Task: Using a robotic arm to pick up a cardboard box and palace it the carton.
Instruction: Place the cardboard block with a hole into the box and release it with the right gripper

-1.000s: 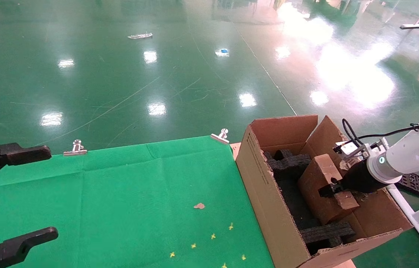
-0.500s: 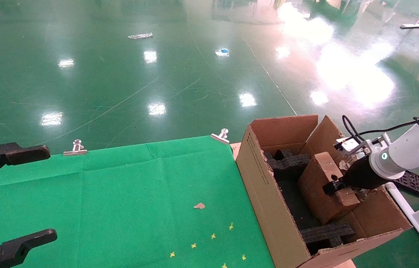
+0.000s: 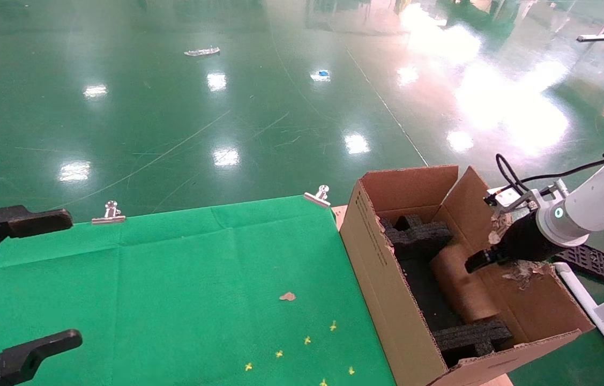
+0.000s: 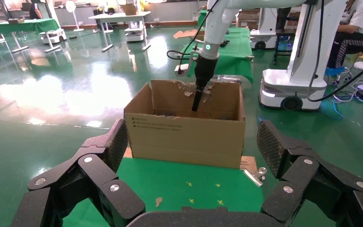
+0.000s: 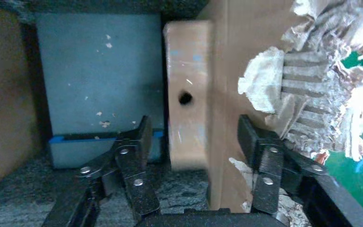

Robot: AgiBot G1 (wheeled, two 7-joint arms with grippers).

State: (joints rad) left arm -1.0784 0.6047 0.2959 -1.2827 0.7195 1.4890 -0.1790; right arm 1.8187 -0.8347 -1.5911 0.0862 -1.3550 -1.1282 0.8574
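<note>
The cardboard box [image 3: 462, 287] has dropped: half a second ago it stood tilted in the right gripper's grasp above the foam, and now it lies low inside the carton [image 3: 387, 279], against the right wall, between the far and near black foam inserts [image 3: 419, 236]. The right gripper [image 3: 477, 261] of the robotic arm [image 3: 575, 217] has let go; its fingers [image 5: 139, 156] stand spread on either side of the box, clear of its faces. That suggests the placing is done and only the withdrawal remains. The carton holds the box and the foam pieces, nothing else visible. The left gripper [image 4: 194, 156] hangs open at the near left over the green cloth [image 3: 173, 279], idle
</note>
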